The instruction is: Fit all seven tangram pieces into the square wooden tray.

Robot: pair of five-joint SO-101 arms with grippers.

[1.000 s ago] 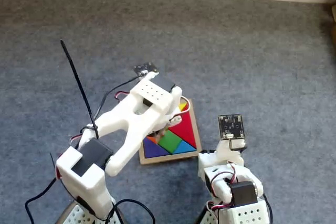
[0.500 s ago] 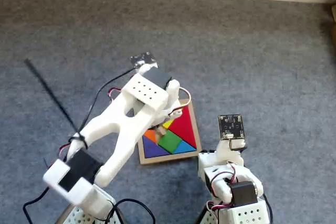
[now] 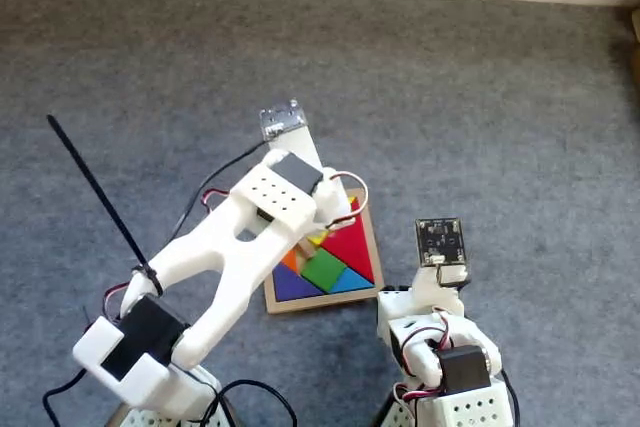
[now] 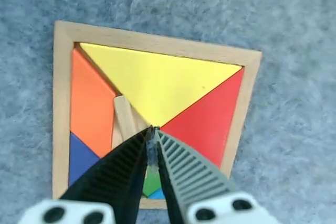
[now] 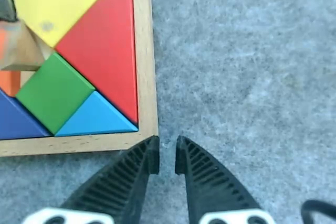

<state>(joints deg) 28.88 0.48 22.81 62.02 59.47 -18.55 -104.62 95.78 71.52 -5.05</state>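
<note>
The left gripper [image 4: 152, 137], jaws pressed together, hangs over the middle of the square wooden tray [image 4: 62, 103]. The tray lies on grey carpet and holds coloured tangram pieces [image 4: 157, 82]. The right gripper [image 5: 167, 157], jaws a narrow slit apart and empty, sits just off the tray's rim.

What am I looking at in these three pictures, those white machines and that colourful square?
Two small white robot arms stand on grey carpet. One picture looks down from above; the other two come from cameras on each arm's wrist, so the dark ridged prongs there are that arm's hand. The left hand is shut, above the middle of a square wooden tray of coloured puzzle pieces and one plain wooden piece. The right hand, slightly open and empty, is over carpet just outside the tray's rim.
</note>
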